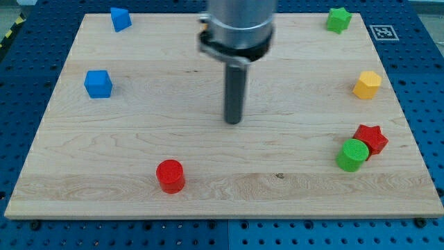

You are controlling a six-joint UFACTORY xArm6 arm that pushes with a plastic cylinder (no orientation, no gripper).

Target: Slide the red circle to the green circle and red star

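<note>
The red circle (170,175) stands near the board's bottom edge, left of the middle. The green circle (353,154) is at the lower right, touching the red star (371,138) just above and to its right. My tip (233,121) rests on the board near the centre, above and to the right of the red circle and far to the left of the green circle. It touches no block.
A blue block (120,19) sits at the top left and a blue cube (98,83) at the left. A green star (338,19) is at the top right, a yellow block (368,84) at the right. The wooden board (222,201) lies on a blue pegboard.
</note>
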